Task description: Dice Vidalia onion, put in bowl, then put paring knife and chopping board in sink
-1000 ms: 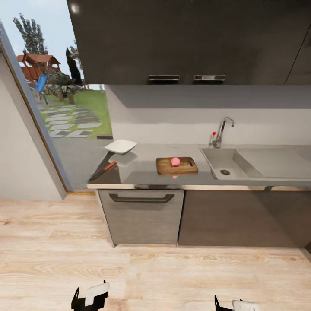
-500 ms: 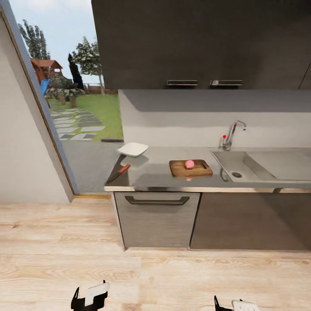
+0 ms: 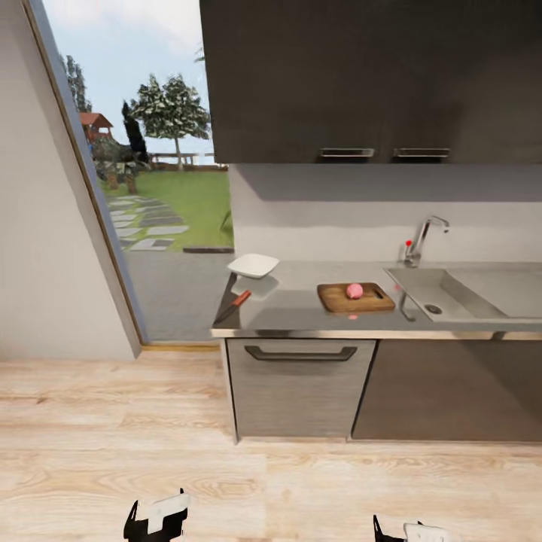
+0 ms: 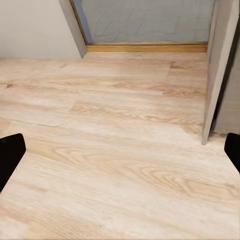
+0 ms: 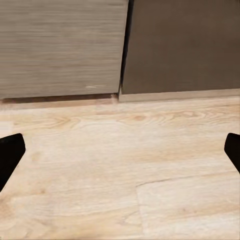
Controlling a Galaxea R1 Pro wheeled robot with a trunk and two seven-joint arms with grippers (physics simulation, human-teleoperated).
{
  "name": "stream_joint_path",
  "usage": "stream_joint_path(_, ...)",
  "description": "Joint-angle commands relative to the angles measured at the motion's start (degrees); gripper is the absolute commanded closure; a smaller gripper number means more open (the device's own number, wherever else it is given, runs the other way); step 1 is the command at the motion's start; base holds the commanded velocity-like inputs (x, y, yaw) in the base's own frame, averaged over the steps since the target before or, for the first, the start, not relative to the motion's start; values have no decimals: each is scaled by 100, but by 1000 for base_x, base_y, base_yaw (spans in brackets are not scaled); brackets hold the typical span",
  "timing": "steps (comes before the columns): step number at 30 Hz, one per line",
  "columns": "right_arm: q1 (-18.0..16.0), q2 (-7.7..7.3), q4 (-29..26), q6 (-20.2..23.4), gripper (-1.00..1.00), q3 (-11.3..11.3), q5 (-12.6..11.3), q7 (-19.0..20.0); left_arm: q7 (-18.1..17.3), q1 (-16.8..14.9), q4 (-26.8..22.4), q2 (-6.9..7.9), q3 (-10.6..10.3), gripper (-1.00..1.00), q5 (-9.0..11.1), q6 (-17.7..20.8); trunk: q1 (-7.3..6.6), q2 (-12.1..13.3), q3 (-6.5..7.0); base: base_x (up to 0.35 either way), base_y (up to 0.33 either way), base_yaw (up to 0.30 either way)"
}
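The pinkish Vidalia onion (image 3: 354, 290) rests on the brown chopping board (image 3: 335, 299), which lies on the grey countertop (image 3: 301, 312) just left of the sink (image 3: 452, 290). The paring knife (image 3: 232, 306), red-handled, lies near the countertop's left end, with the white bowl (image 3: 253, 265) behind it. Both of my grippers hang low over the wood floor, far from the counter: the left gripper (image 3: 156, 519) and the right gripper (image 3: 406, 533). In the wrist views the left gripper (image 4: 121, 152) and the right gripper (image 5: 120, 155) are open with nothing between the fingers.
A chrome tap (image 3: 423, 239) with a red knob stands behind the sink. Black upper cabinets (image 3: 361, 75) hang above. A drawer front with a dark handle (image 3: 301, 354) sits below the counter. A glass door (image 3: 150, 226) to the garden opens at the left.
The whole head view has shifted: the counter and its things now sit further right in the picture, so the camera has moved. Onion, board, knife and bowl keep their places on the counter.
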Motion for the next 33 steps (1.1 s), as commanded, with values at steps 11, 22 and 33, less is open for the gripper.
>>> stream_joint_path(11,-2,0,2,-21,-100,5,-30,3,19,-8,20,-5,-49,-100,29,-1,0,-4,89,0,57,0)
stream_joint_path(22,-2,0,2,-20,-100,3,-30,9,19,-8,19,-5,-49,-100,29,-1,0,-4,103,0,65,0)
stream_joint_path(33,-2,0,2,-19,-100,5,-30,10,19,-8,20,-5,-49,-100,29,-1,0,-4,104,0,289,0)
